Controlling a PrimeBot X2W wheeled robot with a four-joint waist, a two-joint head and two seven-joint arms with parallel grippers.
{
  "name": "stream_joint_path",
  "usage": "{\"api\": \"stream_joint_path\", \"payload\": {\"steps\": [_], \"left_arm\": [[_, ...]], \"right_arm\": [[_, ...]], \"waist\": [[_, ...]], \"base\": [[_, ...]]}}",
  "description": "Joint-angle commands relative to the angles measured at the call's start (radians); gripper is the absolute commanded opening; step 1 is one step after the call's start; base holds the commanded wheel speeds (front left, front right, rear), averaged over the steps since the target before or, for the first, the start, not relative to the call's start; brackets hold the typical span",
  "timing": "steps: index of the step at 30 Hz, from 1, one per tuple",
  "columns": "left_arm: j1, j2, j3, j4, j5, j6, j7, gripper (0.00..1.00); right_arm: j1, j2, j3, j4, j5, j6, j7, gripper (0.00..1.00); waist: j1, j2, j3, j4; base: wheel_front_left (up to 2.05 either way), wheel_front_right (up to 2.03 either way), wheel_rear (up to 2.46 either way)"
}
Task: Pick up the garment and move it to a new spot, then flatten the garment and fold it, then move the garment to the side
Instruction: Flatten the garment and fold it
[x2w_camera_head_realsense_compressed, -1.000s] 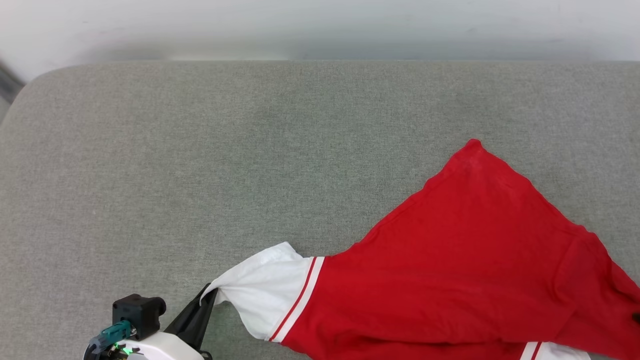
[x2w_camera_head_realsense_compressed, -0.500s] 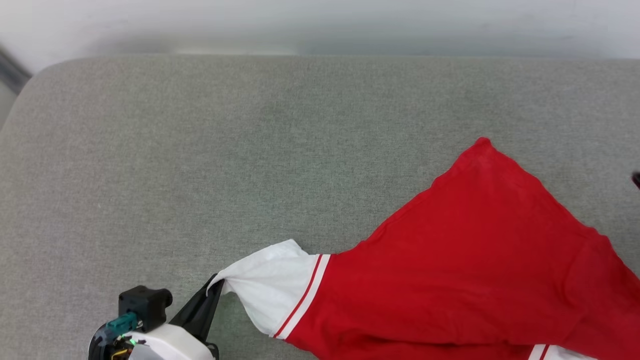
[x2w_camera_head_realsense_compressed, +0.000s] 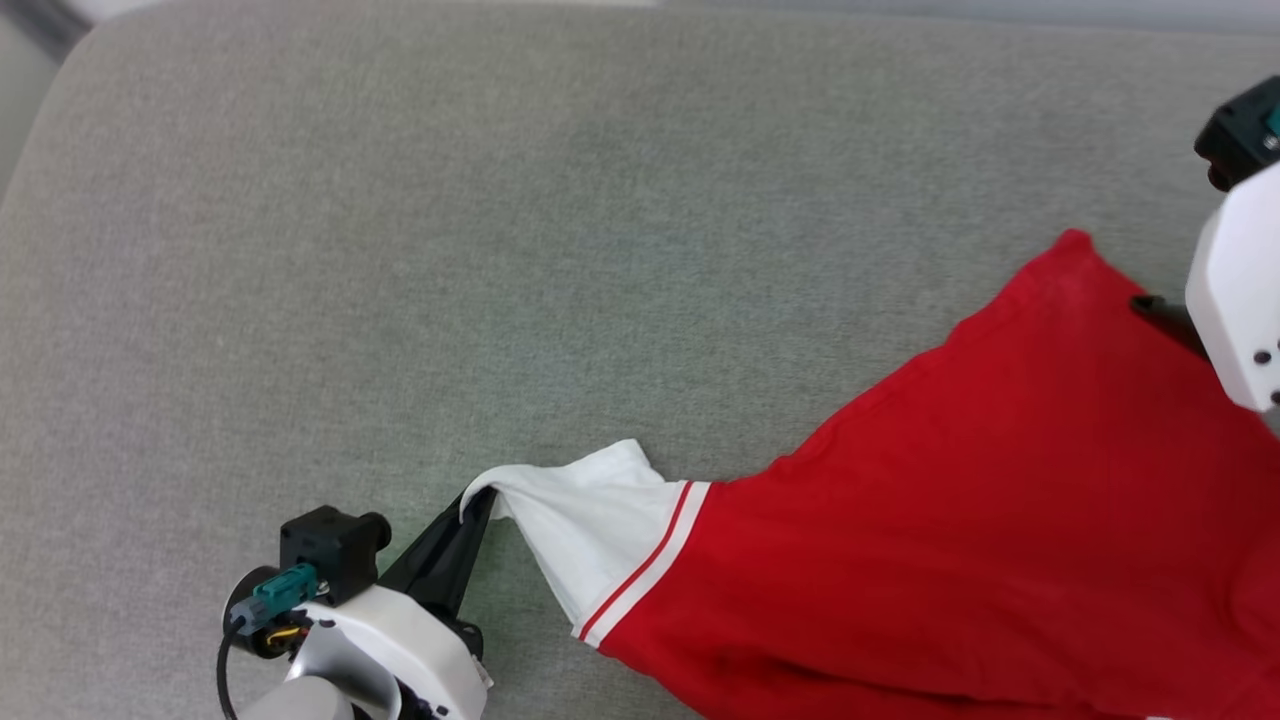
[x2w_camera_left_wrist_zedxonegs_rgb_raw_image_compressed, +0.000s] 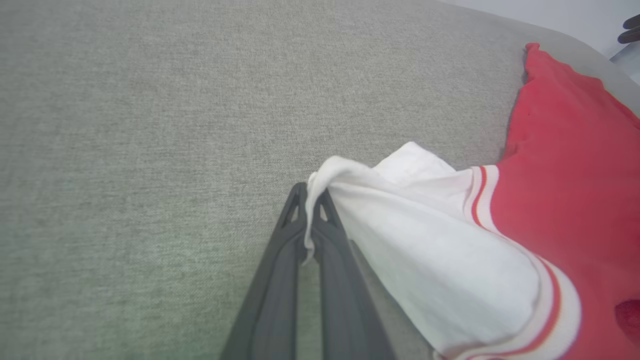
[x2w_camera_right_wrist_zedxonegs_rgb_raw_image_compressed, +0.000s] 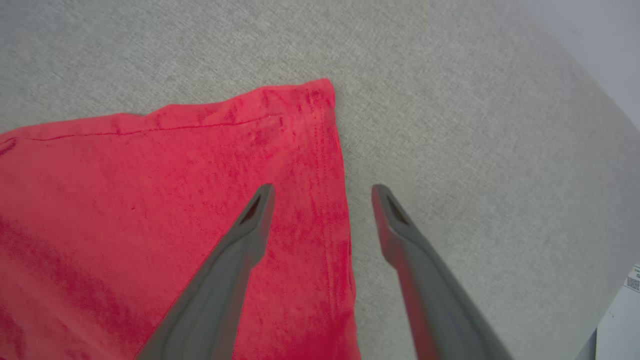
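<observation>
Garment (x2w_camera_head_realsense_compressed: 950, 500) in left end effector (x2w_camera_left_wrist_zedxonegs_rgb_raw_image_compressed: 311, 200)

So the garment (x2w_camera_head_realsense_compressed: 950, 500) lies on the cushion (x2w_camera_head_realsense_compressed: 500, 250), mostly right + near side, w/ one corner pointing at the far edge. Its sleeve (x2w_camera_head_realsense_compressed: 590, 520) sticks out to the left, tip pinched in the left gripper (x2w_camera_head_realsense_compressed: 478, 500) at bottom left. The right gripper (x2w_camera_right_wrist_zedxonegs_rgb_raw_image_compressed: 324, 189) sits over that far corner: one finger over cloth, the other over bare cushion, garment edge in between.
</observation>
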Motion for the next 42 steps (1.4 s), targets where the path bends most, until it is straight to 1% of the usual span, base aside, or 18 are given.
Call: {"api": "stream_joint_path", "payload": {"steps": [1, 5, 8, 10, 13, 17, 18, 19, 23, 25, 28, 32, 35, 37, 38, 40, 42], "left_arm": [[-0.021, -0.011, -0.001, 0.004, 0.010, -0.003, -0.001, 0.00], [-0.038, -0.025, -0.001, 0.003, 0.020, 0.001, -0.006, 0.00], [-0.047, -0.034, 0.001, 0.000, 0.027, 0.001, -0.009, 0.00], [-0.052, -0.039, -0.001, 0.000, 0.032, -0.001, -0.009, 0.00], [-0.056, -0.045, 0.000, 0.003, 0.036, 0.000, -0.011, 0.00], [-0.055, -0.045, 0.003, 0.006, 0.035, 0.005, -0.012, 0.00], [-0.053, -0.043, 0.004, 0.007, 0.034, 0.006, -0.012, 0.00], [-0.053, -0.041, 0.004, 0.008, 0.034, 0.006, -0.011, 0.00], [-0.050, -0.033, 0.006, 0.010, 0.040, 0.007, -0.012, 0.00], [-0.050, -0.023, 0.005, 0.009, 0.046, 0.007, -0.009, 0.00], [-0.063, 0.002, 0.017, -0.001, 0.055, 0.015, -0.010, 0.00], [-0.106, 0.037, 0.038, -0.033, 0.078, 0.011, -0.007, 0.00], [-0.175, 0.063, 0.063, -0.052, 0.099, 0.006, 0.002, 0.00], [-0.236, 0.068, 0.085, -0.062, 0.106, -0.003, 0.011, 0.00], [-0.236, 0.068, 0.085, -0.062, 0.106, -0.003, 0.011, 0.00], [-0.308, 0.078, 0.104, -0.065, 0.120, -0.016, 0.026, 0.00], [-0.391, 0.078, 0.118, -0.071, 0.139, -0.019, 0.049, 0.00]], "right_arm": [[-0.052, 0.009, 0.034, 0.040, -0.017, 0.000, 0.016, 1.00], [-0.136, 0.047, 0.075, 0.149, -0.034, 0.000, 0.001, 1.00], [-0.159, 0.074, 0.108, 0.223, -0.045, 0.000, -0.023, 1.00], [-0.155, 0.084, 0.143, 0.258, -0.053, 0.000, -0.041, 1.00], [-0.106, 0.101, 0.215, 0.303, -0.034, 0.000, -0.054, 1.00], [-0.090, 0.102, 0.275, 0.326, -0.001, 0.003, -0.077, 1.00], [-0.100, 0.096, 0.281, 0.325, 0.000, 0.004, -0.094, 0.40], [-0.113, 0.090, 0.281, 0.327, 0.005, 0.004, -0.112, 0.00], [-0.166, 0.070, 0.259, 0.331, 0.025, -0.001, -0.205, 0.00], [-0.188, 0.061, 0.250, 0.311, 0.036, -0.001, -0.269, 0.00], [-0.201, 0.044, 0.242, 0.280, 0.053, -0.001, -0.353, 0.00], [-0.217, 0.013, 0.214, 0.232, 0.085, 0.000, -0.438, 0.00], [-0.235, 0.005, 0.171, 0.204, 0.098, -0.001, -0.503, 0.00], [-0.248, 0.010, 0.142, 0.192, 0.094, 0.000, -0.534, 0.00], [-0.248, 0.010, 0.142, 0.192, 0.094, 0.000, -0.534, 0.00], [-0.272, 0.020, 0.112, 0.183, 0.080, -0.001, -0.561, 0.00], [-0.297, 0.033, 0.082, 0.178, 0.060, -0.001, -0.583, 0.00]], "waist": [[-0.0001, -0.0001, 0.044, 0.036], [-0.0001, -0.0001, 0.088, 0.054], [-0.0001, -0.0001, 0.114, 0.063], [-0.0001, -0.0001, 0.124, 0.069], [-0.0001, -0.0001, 0.131, 0.070], [-0.0001, -0.0001, 0.125, 0.060], [-0.0001, -0.0001, 0.120, 0.056], [-0.0001, -0.0001, 0.114, 0.052], [-0.0001, -0.0001, 0.074, 0.035], [-0.0001, -0.0001, 0.049, 0.026], [-0.0001, -0.0001, 0.008, 0.011], [-0.0001, -0.0001, -0.029, -0.010], [-0.0001, -0.0001, -0.041, -0.022], [-0.0001, -0.0001, -0.043, -0.031], [-0.0001, -0.0001, -0.043, -0.031], [-0.0001, -0.0001, -0.038, -0.042], [-0.0001, -0.0001, -0.030, -0.053]], "base": [[0.00, 0.00, 0.00], [0.00, 0.00, 0.00], [0.00, 0.00, 0.00], [0.00, 0.00, 0.00], [0.00, 0.00, 0.00], [0.00, 0.00, 0.00], [0.00, 0.00, 0.00], [0.00, 0.00, 0.00], [0.00, 0.00, 0.00], [0.00, 0.00, 0.00], [0.00, 0.00, 0.00], [0.00, 0.00, 0.00], [0.00, 0.00, 0.00], [0.00, 0.00, 0.00], [0.00, 0.00, 0.00], [0.00, 0.00, 0.00], [0.00, 0.00, 0.00]]}}
